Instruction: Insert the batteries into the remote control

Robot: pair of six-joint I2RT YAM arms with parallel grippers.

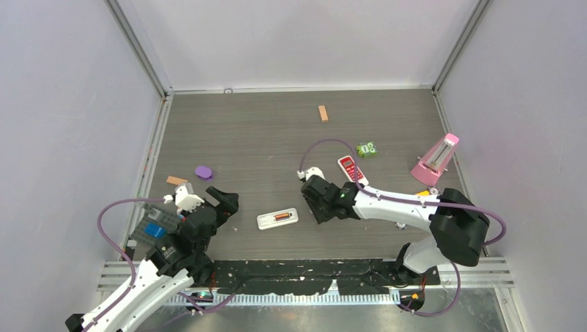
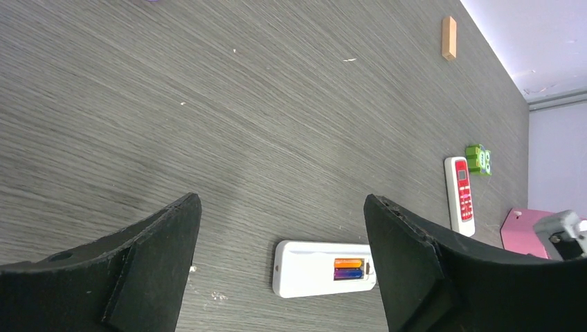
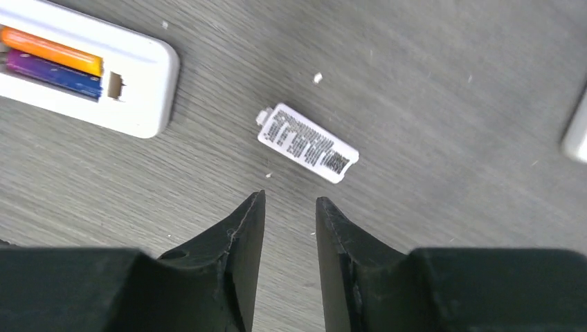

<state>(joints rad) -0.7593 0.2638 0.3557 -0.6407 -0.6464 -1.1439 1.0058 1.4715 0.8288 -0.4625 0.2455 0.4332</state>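
Noted: the orange cylindrical cell [image 3: 52, 50] and dark purple cell [image 3: 55, 72] sit side by side in the long white plastic remote control [image 3: 142, 97], back-up on the grey bench [image 3: 450, 83]; right fingers [image 3: 235, 238], narrowly apart and empty, should straddle the nearby white labelled cover [image 3: 308, 143] across its width; left fingers [image 2: 156, 252] wide apart, idle.

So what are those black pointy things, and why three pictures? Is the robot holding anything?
Those are two robot arms, each ending in a two-finger pincer, its end effector. One picture looks down from above; the other two come from cameras on the wrists, so the black shapes are the left end effector and the right end effector up close. Both are open and hold nothing. On the table lies the white remote control, with the orange and purple batteries inside. Its small lid lies nearby, not yet on.
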